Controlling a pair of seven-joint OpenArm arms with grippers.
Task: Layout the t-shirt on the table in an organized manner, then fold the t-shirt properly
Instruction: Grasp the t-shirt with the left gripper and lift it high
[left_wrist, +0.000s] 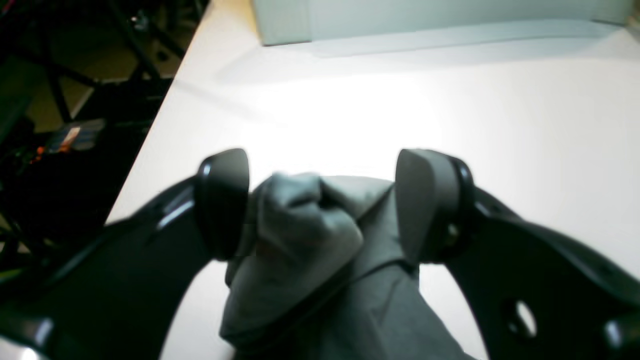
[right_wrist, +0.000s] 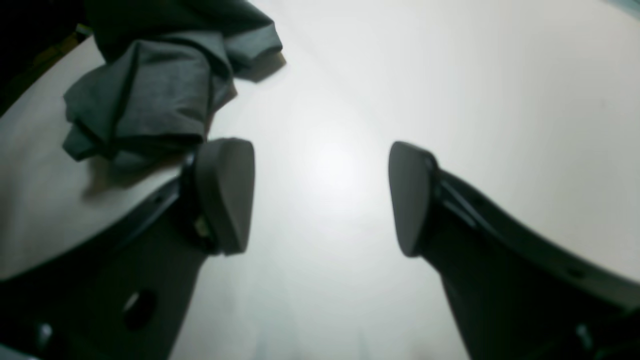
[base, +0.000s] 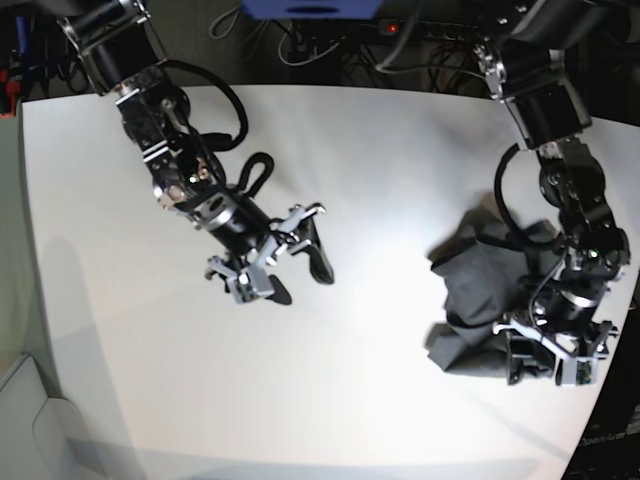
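A crumpled dark grey t-shirt (base: 490, 300) lies bunched on the white surface (base: 380, 180), right at the left end effector (base: 548, 358) and well apart from the right end effector (base: 278, 262), which hangs over bare tabletop. Seen from the left wrist, a raised fold of the t-shirt (left_wrist: 320, 250) sits between the left end effector's (left_wrist: 322, 205) two spread fingers; one pad (left_wrist: 222, 200) touches the cloth on its side, and the other pad (left_wrist: 420, 200) appears to touch it too, though whether they clamp the fabric cannot be told. The right end effector (right_wrist: 320, 197) stands wide open with nothing between its fingers, the rumpled t-shirt (right_wrist: 150, 95) lying up and to one side beyond one fingertip (right_wrist: 225, 192).
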